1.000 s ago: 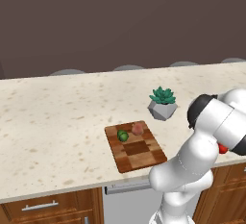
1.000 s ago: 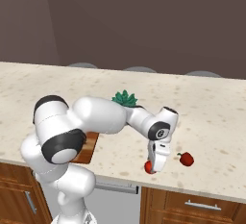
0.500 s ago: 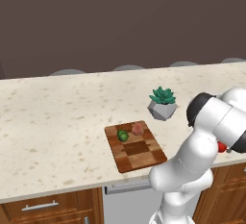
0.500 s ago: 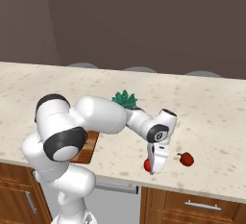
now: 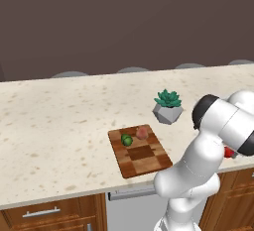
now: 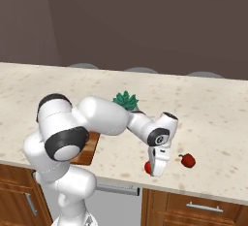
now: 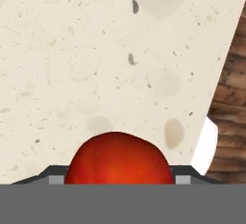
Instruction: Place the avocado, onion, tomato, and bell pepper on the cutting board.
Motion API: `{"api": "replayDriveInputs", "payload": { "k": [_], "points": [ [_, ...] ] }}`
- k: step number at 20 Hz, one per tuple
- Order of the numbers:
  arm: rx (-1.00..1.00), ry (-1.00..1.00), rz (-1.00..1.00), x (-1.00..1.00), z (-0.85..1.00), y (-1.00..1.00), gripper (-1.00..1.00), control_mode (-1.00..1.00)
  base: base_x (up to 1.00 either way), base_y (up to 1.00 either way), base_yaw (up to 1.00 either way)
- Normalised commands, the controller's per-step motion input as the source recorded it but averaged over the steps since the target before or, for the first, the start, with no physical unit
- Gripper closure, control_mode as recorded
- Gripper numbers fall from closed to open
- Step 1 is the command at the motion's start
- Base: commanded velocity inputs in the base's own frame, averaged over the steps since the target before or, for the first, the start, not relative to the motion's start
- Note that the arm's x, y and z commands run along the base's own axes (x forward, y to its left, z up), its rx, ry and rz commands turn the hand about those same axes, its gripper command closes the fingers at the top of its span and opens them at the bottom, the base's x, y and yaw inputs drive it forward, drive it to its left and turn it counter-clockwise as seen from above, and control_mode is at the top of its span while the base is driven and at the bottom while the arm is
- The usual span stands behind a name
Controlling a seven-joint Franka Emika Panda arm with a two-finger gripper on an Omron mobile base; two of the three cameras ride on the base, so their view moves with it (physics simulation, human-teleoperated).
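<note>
Tomato (image 7: 118, 158): lower part cut off at bottom of hand view; in right base view mostly hidden behind gripper (image 6: 156, 168). Finger contact on tomato not discernible. Left base view: arm hides all but red sliver near right edge. Cutting board (image 6: 88, 148): mostly hidden behind arm in right base view.

Tabletop (image 5: 59, 121) left of cutting board (image 5: 144, 158) wide open, bare speckled stone. Board's near half free; avocado (image 5: 127, 140) and onion (image 5: 142, 133) sit on its far end, close together. Potted plant (image 5: 167, 106) stands just beyond board's far right corner, blocks approach there. Bell pepper (image 6: 188, 160) right of pincer (image 6: 156, 169), near front edge; far right tabletop open.
</note>
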Motion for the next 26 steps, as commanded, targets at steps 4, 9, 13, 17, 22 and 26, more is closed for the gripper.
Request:
{"api": "replayDriveInputs", "payload": {
  "k": [4, 9, 13, 17, 22, 26],
  "points": [
    [-0.04, -0.15, 0.00, -0.10, 0.54, 0.36, 1.00, -1.00, 0.00, 0.00, 0.00],
    [-0.05, -0.10, 0.02, 0.00, 0.50, 0.59, 1.00, -1.00, 0.00, 0.00, 0.00],
    [-0.05, 0.00, 0.05, 0.00, 0.30, 0.74, 1.00, -1.00, 0.00, 0.00, 0.00],
    [-0.05, 0.00, 0.06, 0.09, 0.06, 0.89, 1.00, -1.00, 0.00, 0.00, 0.00],
    [-0.02, 0.00, 0.10, 0.20, 0.00, 0.85, 1.00, -1.00, 0.00, 0.00, 0.00],
    [0.00, 0.00, 0.13, 0.28, 0.00, 0.70, 1.00, -1.00, 0.00, 0.00, 0.00]
  ]
}}
